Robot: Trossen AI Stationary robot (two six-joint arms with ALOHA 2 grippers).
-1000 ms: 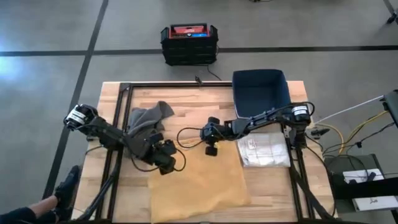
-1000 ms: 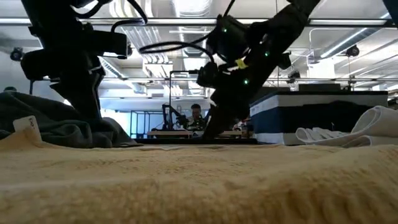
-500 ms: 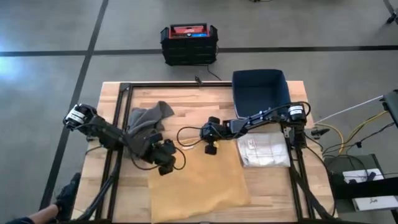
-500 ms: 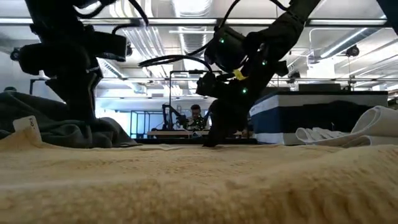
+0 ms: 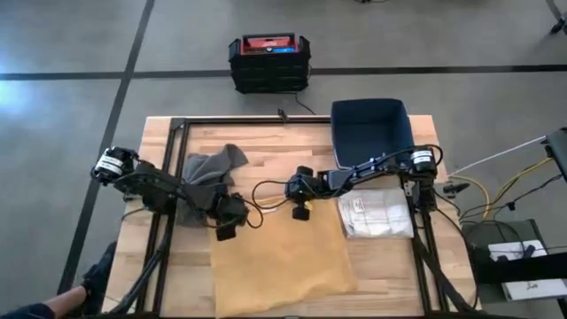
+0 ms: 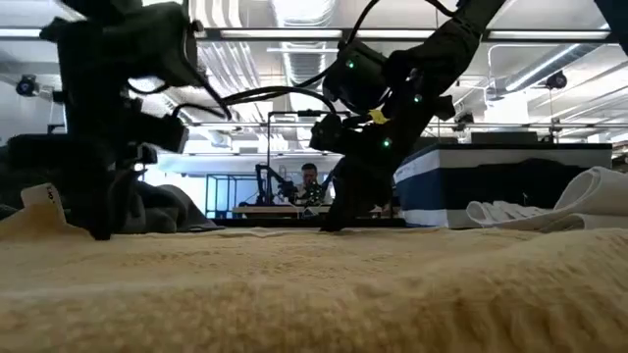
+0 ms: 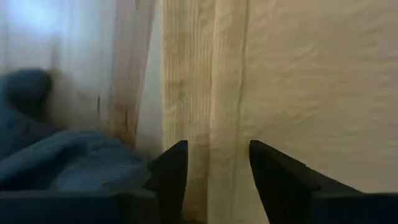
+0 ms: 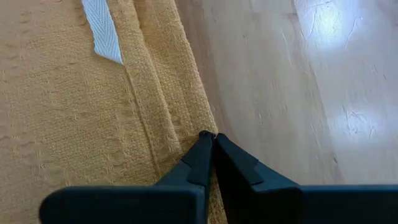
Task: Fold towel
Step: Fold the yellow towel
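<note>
Two hands work the far edge of the flat mustard-yellow terry towel (image 5: 282, 257) on the wooden tabletop (image 5: 266, 151): right hand (image 8: 211, 140) pinched on its hem, left hand (image 7: 214, 155) parted astride it. Uneven lifting could skew the fold.

Picture edge cuts off the yellow towel (image 5: 282, 261).

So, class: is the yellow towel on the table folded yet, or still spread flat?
Spread flat. The yellow towel lies as one open sheet in the high view; the right gripper is pinched shut on its hem, and the left gripper is open over its edge.
</note>
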